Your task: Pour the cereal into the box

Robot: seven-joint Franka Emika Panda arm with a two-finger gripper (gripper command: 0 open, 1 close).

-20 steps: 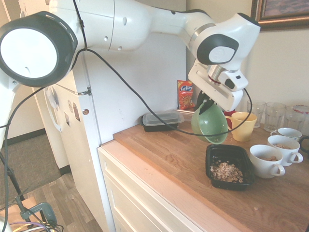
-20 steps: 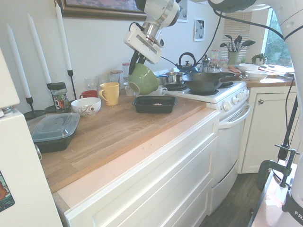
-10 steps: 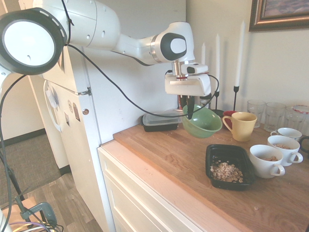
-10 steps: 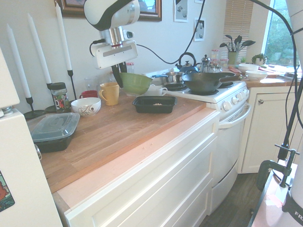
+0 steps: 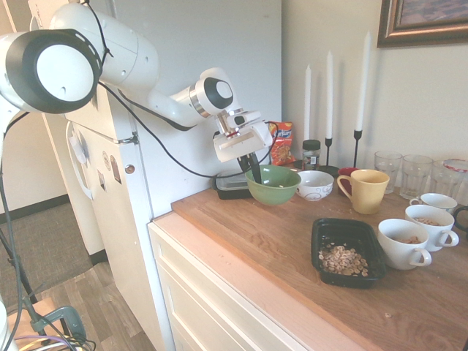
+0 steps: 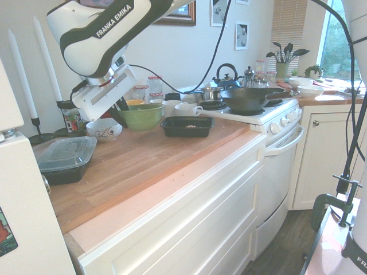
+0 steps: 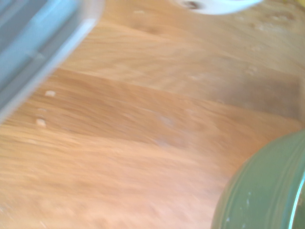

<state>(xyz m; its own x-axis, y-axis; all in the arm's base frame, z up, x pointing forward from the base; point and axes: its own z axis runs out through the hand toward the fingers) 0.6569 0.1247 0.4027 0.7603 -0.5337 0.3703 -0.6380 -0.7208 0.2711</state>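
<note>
The claw (image 5: 254, 170) is clamped on the rim of the green bowl (image 5: 272, 184), one dark finger inside the bowl and one outside, at the bowl's 9 o'clock edge in the first exterior view. The bowl is upright, just above the wooden desk (image 5: 285, 241) or perhaps resting on it; the views do not settle which.

The cereal (image 5: 342, 259) lies as a tan heap in the box (image 5: 347, 251), which sits on the desk well apart from the bowl, at about 4 o'clock from it in the first exterior view. In the second exterior view the box (image 6: 187, 126) is at 3 o'clock of the bowl (image 6: 141, 117), near the stove (image 6: 258, 114).

A white patterned bowl (image 5: 316, 185) stands just beside the green bowl at 3 o'clock, and a yellow mug (image 5: 364, 190) stands further along. A black container with a clear lid (image 6: 64, 157) sits near the desk's fridge end. White cups (image 5: 403, 243) stand just beside the box at 3 o'clock.

The wrist view is blurred: it shows wood grain, the green bowl's outer wall (image 7: 264, 191) and a pale container edge (image 7: 38, 43).
</note>
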